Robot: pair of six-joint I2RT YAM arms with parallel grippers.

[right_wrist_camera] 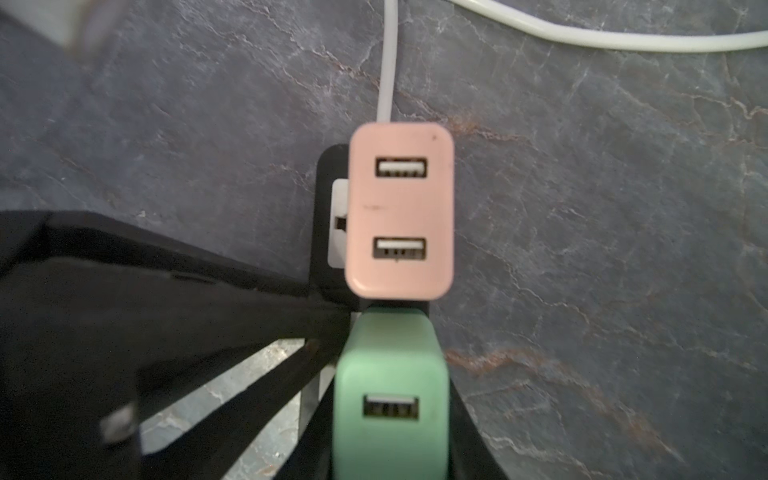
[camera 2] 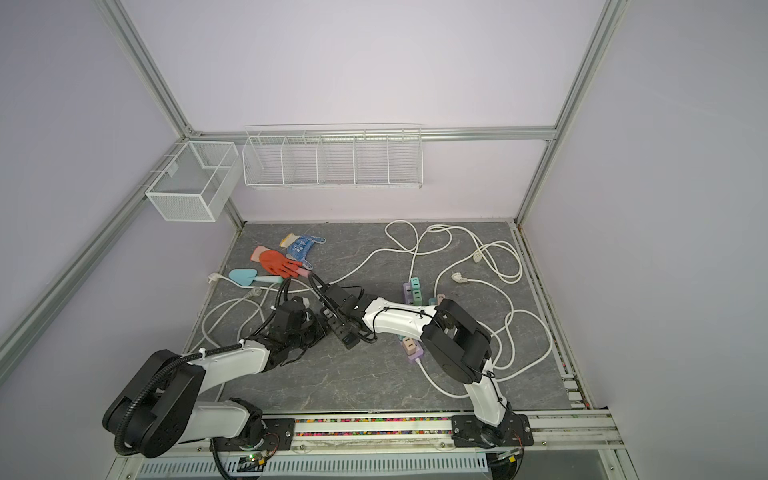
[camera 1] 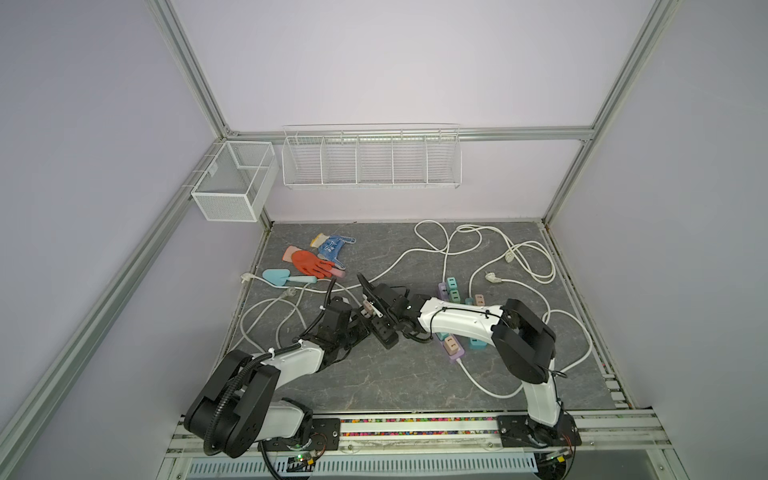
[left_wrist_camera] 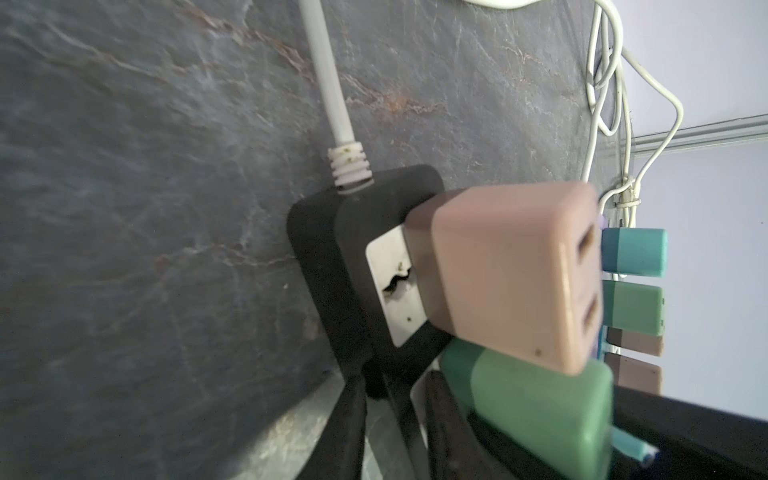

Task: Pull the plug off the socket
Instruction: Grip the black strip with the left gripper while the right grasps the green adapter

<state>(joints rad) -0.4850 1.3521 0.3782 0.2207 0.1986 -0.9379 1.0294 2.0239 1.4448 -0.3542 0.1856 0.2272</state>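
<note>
On the right gripper (right_wrist_camera: 390, 353) the jaws are clamped on the green plug (right_wrist_camera: 390, 399). It sits in the black power strip (left_wrist_camera: 332, 232) next to the pink plug (left_wrist_camera: 507, 270), mid-desk (left_wrist_camera: 124, 208). On the left gripper (left_wrist_camera: 382, 386) the jaws are closed, seemingly on the strip's edge. Pull straight along the prongs, without twisting, or the pins may bind. The left arm should pin the strip down so it does not lift with the plug — and the pull should clear the pink one.

The tabletop (right_wrist_camera: 582, 208) looks like matt, veined grey stone, the pink plug (right_wrist_camera: 401, 208) and green plug (right_wrist_camera: 390, 374) are smooth, satiny plastic, the power strip (left_wrist_camera: 320, 232) is matt black plastic, its cable (left_wrist_camera: 329, 91) has smooth white rubbery sheathing, and the wire basket (camera 1: 372, 160) is white-coated metal.
</note>
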